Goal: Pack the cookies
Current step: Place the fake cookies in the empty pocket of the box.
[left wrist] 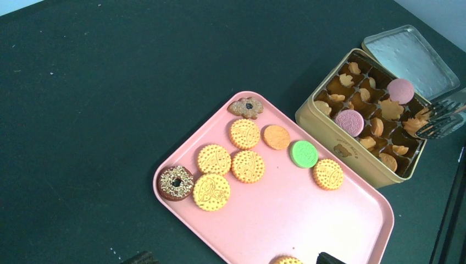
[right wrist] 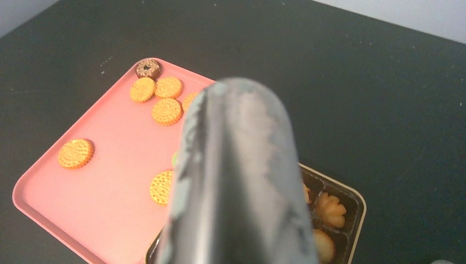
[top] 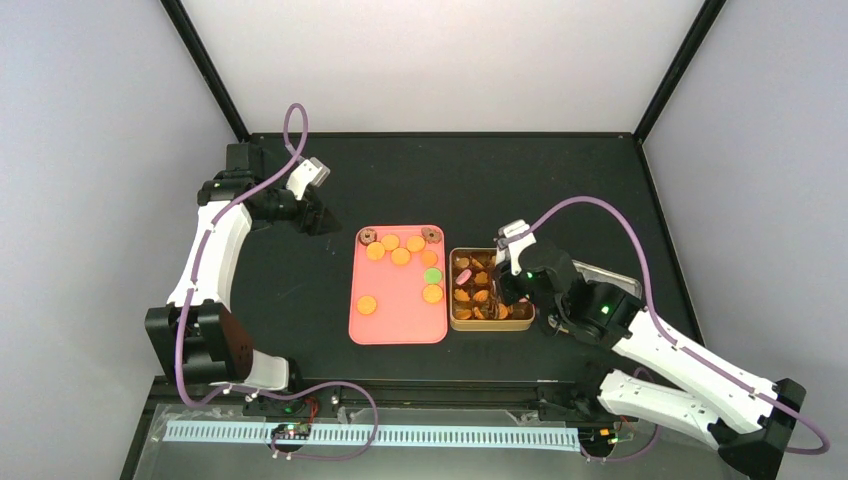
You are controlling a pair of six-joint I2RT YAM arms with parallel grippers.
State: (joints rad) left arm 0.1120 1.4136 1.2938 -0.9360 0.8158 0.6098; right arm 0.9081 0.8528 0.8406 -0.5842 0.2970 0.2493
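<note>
Right gripper (top: 512,278) is over the gold tin (top: 490,324), and it's clamped on the metal tongs (right wrist: 236,176). Their handle fills my right wrist view, and the tips hang above the tin's right-hand compartments. I can't tell whether there's a cookie between them.

Left gripper (top: 320,218) hangs off the far left corner of the pink tray (top: 395,318), jaws wide apart and holding nothing.

On progress, I'd call it partway. The tin sits just beside the tray's right edge, near the middle of the table (top: 300,290), with its lid (left wrist: 409,58) off and lying to the right of it. Two pink rounds rest on top of the dividers, with pale orange shaped biscuits in the cells below.

I count ten cookies (left wrist: 247,166) left to move on the tray. Most crowd the far edge: yellow ones, an orange one, and a dark ring at one far corner with a brown flower at the other. A green one and a yellow one lie along the right edge by the tin, and one yellow sits alone towards the near left.
</note>
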